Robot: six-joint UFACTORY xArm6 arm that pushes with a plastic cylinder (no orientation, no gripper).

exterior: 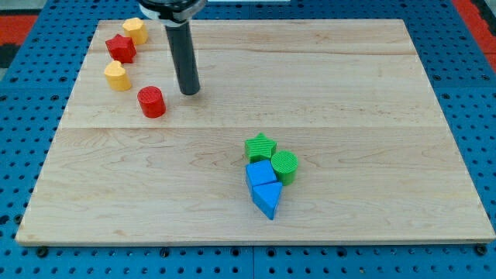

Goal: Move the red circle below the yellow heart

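My tip (190, 92) has no jaws to open or close. It is a plain dark rod end resting on the board (349, 93), and it holds nothing.

The red circle (151, 101) lies just beside the tip, toward the view's left and slightly lower, with a small gap between them. The yellow heart (117, 76) is further left of the tip and a little above the circle. Near the view's top left, beyond the heart, sit a red star (120, 48) and another yellow block (136, 29) whose shape I cannot make out.

The circle is a short, stubby cylinder. It looks like hard, light plastic, so it should slide easily on the smooth pale wood. Its round wall gives no flat face to push on, and an off-centre push will probably make it roll aside. I judge the best contact to be square on its side, opposite the way it should travel.

Well away toward the view's lower right is a tight cluster: a green star (260, 146), a ribbed green circle (284, 164), a blue block (260, 173) and a blue triangle (267, 199).
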